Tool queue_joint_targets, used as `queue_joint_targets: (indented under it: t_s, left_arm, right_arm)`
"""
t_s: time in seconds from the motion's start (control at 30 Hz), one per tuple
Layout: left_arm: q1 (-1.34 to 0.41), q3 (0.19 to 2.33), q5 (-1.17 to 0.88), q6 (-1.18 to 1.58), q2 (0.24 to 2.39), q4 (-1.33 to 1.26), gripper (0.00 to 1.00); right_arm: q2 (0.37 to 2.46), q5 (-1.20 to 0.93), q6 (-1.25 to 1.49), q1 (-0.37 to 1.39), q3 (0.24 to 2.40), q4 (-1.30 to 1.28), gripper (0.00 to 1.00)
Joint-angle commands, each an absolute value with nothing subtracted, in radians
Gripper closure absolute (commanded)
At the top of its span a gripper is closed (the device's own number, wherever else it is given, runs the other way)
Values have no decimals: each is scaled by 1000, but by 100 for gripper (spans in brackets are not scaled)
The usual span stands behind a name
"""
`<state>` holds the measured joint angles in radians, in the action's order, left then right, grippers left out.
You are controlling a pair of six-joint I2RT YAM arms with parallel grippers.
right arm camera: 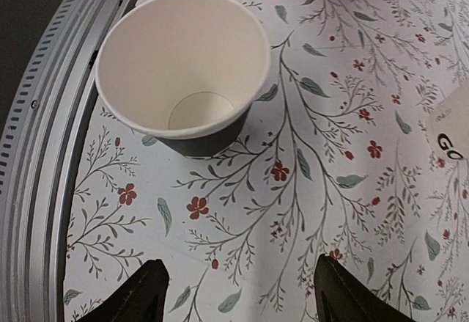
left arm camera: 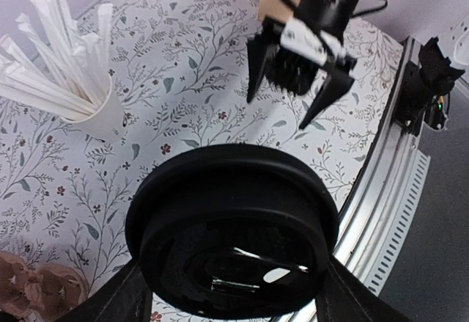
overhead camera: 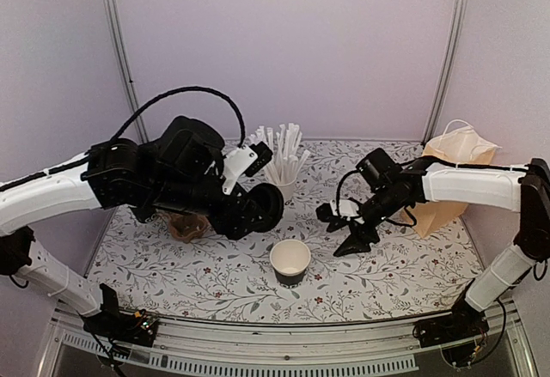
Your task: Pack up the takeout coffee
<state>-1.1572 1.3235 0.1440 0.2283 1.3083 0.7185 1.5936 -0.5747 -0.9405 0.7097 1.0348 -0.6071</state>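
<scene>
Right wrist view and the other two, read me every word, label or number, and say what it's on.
"GO": black letters on a white cup at the right edge of the right wrist view, cut off by the frame.
No other text: the black cup, the lid and the paper bag show no print.

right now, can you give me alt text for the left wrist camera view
A black lid held in the left gripper fills the lower middle of the view. Beyond it the right gripper hangs open over the flowered table, with a white cup of wrapped straws at upper left and a brown cup carrier at bottom left.
</scene>
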Motion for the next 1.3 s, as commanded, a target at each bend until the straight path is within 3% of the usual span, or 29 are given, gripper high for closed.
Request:
queue_joint_targets:
  t_s: [0.0,0.7,1.27]
  left_arm:
    - [-1139,1399,25,204,1415,846,27]
    - [-1143,1755,-99,147,1876,1086,29]
    - [-1146,1835,-45,133,1971,1184,30]
  right_arm:
    - [1454,-703,-891,585,1031,-605,28]
    - [1432,-611,-841,550,939,-480,30]
    - [1422,-583,-854,549,922,-477,30]
